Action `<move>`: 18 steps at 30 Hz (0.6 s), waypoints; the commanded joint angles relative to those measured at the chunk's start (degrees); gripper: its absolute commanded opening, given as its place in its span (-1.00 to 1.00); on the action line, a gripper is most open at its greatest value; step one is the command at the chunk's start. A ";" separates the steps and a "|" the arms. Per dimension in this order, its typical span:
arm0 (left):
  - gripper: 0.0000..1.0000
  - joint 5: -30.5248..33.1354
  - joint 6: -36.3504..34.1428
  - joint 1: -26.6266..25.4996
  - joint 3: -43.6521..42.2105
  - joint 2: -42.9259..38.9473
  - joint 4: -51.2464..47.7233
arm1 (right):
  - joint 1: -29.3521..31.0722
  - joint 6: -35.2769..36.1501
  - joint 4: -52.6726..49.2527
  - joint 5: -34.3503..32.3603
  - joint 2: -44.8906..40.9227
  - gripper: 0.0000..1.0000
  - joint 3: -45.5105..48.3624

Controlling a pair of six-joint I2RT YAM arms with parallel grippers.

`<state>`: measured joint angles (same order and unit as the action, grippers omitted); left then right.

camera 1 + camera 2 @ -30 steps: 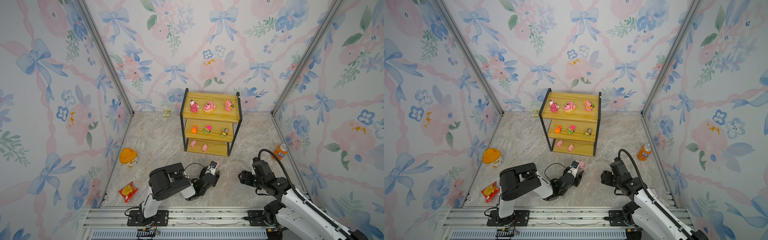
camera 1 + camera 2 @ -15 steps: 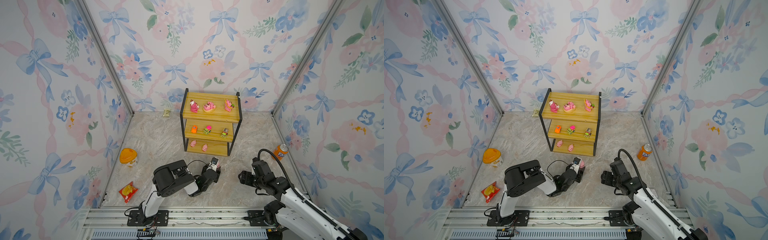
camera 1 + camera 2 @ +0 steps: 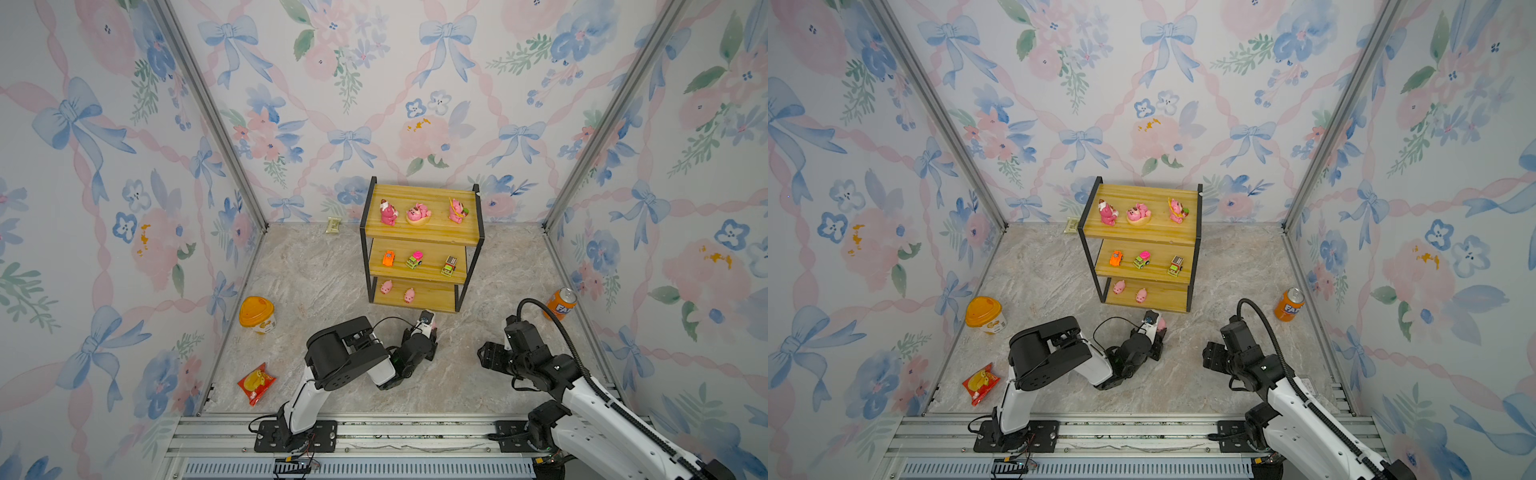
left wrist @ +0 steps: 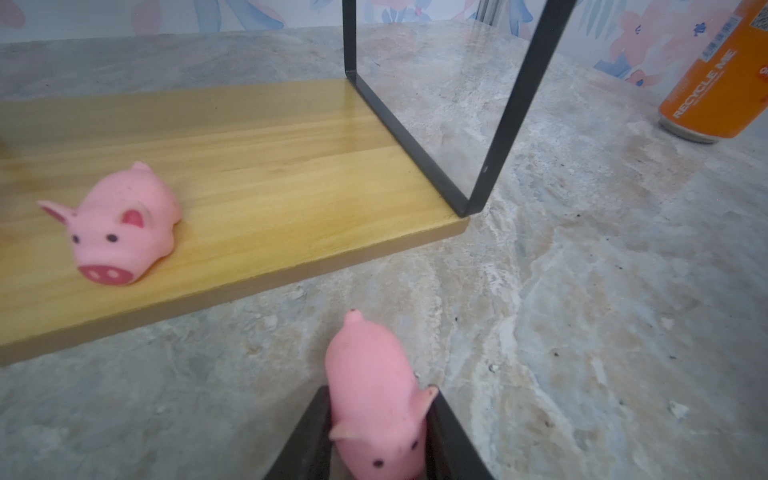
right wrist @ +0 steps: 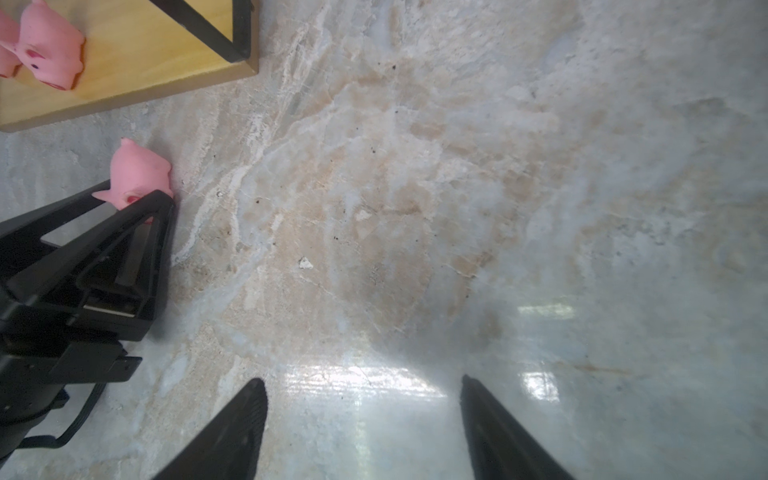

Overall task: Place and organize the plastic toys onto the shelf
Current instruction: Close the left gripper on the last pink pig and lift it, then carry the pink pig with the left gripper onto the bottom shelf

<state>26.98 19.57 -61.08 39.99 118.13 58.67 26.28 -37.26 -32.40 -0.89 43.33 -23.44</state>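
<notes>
Pink pig [image 3: 1162,323] lower centre, clamped by left gripper [image 4: 380,392] | shelf [image 3: 419,235] holds eight toys [image 3: 414,261] | right gripper [image 5: 362,379] open, empty

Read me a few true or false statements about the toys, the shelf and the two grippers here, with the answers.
1. Three mini cars stand on the middle board of the three-tier yellow wooden shelf. True.
2. Three pale pink pigs lie on its bottom board. False: two pigs lie there; the third pale pink pig is on the marble floor in front.
3. The left gripper has that third pig between its fingers. True.
4. The right gripper holds a car. False: its jaws are open and empty over bare floor.
5. The orange soda can lies toppled. False: it stands upright.
</notes>
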 commanded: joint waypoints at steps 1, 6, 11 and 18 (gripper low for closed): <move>-0.29 -0.66 -0.93 0.43 0.62 1.05 -0.05 | -0.40 0.36 -1.27 -1.13 -0.53 0.51 -0.47; -0.33 -1.57 -2.48 0.47 1.10 0.48 -0.05 | -0.47 0.26 -1.18 -1.14 -0.66 0.51 -0.33; -0.34 -2.02 -4.11 0.52 1.76 -0.03 -0.11 | -0.53 0.28 -1.34 -1.22 -0.88 0.51 -0.20; -0.34 -1.76 -5.41 1.34 4.91 -0.10 0.02 | -0.59 0.25 -1.70 -1.33 -1.48 0.52 -0.11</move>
<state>25.47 15.59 -60.62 43.81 118.13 58.54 26.28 -37.26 -32.58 -0.93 42.46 -23.44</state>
